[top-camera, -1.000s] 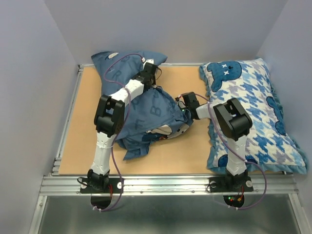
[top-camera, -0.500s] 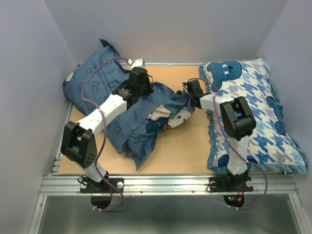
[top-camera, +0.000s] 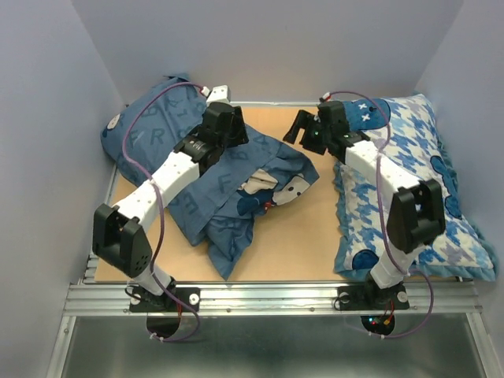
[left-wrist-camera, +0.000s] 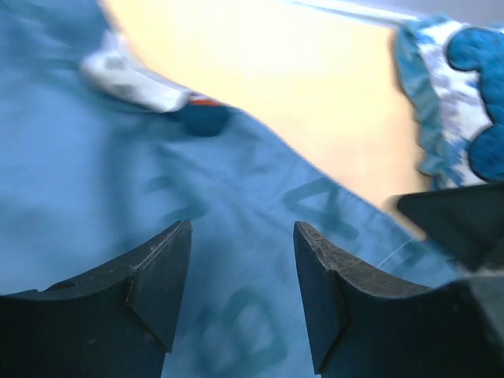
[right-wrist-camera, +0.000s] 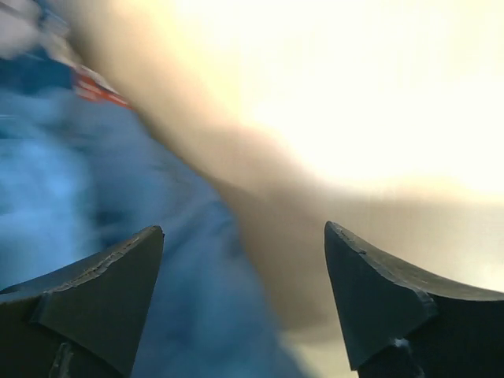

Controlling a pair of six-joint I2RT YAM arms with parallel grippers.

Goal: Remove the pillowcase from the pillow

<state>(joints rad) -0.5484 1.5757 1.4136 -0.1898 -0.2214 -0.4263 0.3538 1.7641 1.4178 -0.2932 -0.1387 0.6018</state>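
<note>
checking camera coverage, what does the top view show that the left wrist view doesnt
Top only: both arms, the whole right gripper beside the patterned pillow, and that pillow whole. Left wrist only: the left gripper close up, fingers apart with nothing between them, over the pillowcase. Both: the pillowcase, the table and an edge of the patterned pillow.

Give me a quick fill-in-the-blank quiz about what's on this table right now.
The blue pillowcase is printed with darker blue ____.
The houndstooth pillow lies along the ____ edge of the table.
The left tool and right tool both have jaws standing ____.
Missing words: letters; right; open.
</note>
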